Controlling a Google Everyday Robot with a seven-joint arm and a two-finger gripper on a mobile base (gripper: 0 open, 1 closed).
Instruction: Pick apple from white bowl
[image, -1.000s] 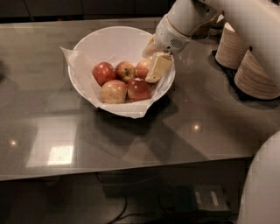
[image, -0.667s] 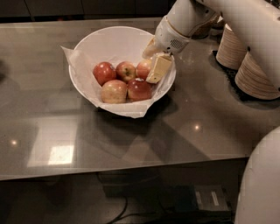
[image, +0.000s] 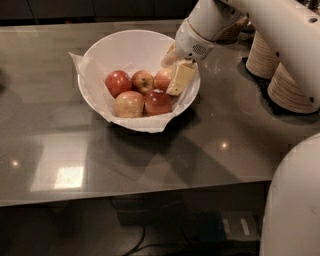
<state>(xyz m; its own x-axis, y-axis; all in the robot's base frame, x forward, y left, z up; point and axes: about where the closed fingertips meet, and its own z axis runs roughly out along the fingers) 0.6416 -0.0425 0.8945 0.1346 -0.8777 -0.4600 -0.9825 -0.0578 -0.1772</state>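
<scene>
Grasp step: gripper (image: 175, 71) in white bowl (image: 102, 44), against apple (image: 162, 80); still open; whether closure has begun, can't tell. Next: confirm grip, lift straight.

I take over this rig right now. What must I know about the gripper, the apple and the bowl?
Gripper: low inside the white bowl, at its right side, close beside the apple.
Apple: back right of the bowl, among four other apples, not lifted.
Done: the approach.
Left: grasp the apple and lift it clear of the bowl.
</scene>
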